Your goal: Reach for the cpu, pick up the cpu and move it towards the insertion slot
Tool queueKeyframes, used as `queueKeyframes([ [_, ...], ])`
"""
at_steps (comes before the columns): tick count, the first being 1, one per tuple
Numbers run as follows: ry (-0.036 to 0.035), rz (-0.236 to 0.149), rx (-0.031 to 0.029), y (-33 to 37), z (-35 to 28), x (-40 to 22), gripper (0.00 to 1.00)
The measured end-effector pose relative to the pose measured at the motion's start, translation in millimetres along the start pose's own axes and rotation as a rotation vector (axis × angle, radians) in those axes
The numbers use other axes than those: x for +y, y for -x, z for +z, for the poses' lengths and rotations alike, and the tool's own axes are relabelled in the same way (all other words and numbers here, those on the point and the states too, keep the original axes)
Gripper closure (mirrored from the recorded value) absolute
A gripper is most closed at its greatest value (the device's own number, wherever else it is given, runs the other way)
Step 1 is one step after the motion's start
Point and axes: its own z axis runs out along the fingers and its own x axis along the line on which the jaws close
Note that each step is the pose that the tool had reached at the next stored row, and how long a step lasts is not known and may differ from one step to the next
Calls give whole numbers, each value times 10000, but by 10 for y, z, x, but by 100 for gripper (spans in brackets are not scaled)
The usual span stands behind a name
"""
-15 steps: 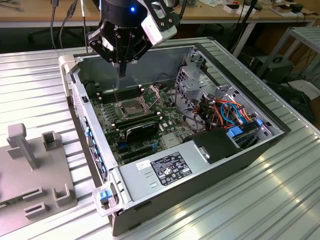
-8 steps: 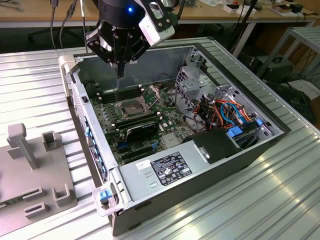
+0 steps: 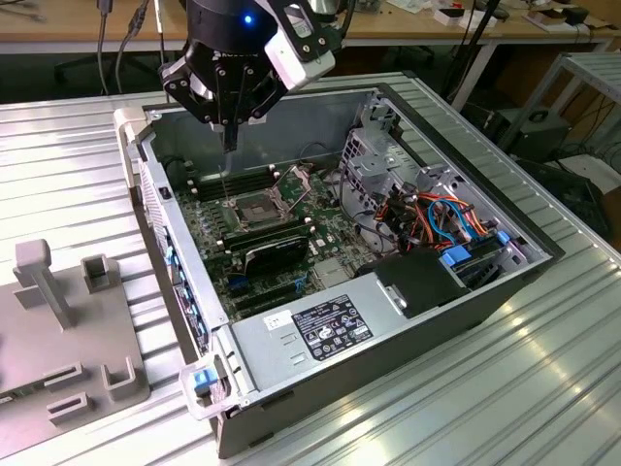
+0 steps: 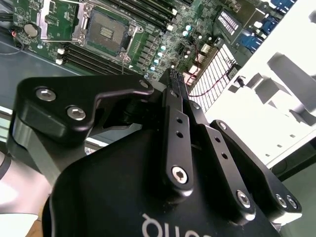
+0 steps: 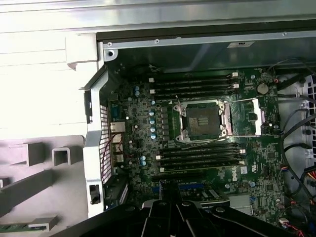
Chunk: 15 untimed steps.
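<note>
On the ribbed desk (image 3: 505, 408) sits the computer case (image 3: 408, 340), open above its motherboard (image 5: 140, 148), where the gripper (image 3: 230, 139) hangs above and to one side of the one insertion slot (image 5: 202, 121), which lies between two banks of memory slots (image 5: 192, 85); the jaws are together, and its own body hides whether they pinch anything.

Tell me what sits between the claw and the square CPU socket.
In the first wrist view, long narrow black memory slots lie between the black claw and the square metal-framed socket.
</note>
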Motion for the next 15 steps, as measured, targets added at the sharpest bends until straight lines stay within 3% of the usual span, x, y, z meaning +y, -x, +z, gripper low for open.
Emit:
queueKeyframes([
  [15,-2,-1,26,-82,8,-7,89],
])
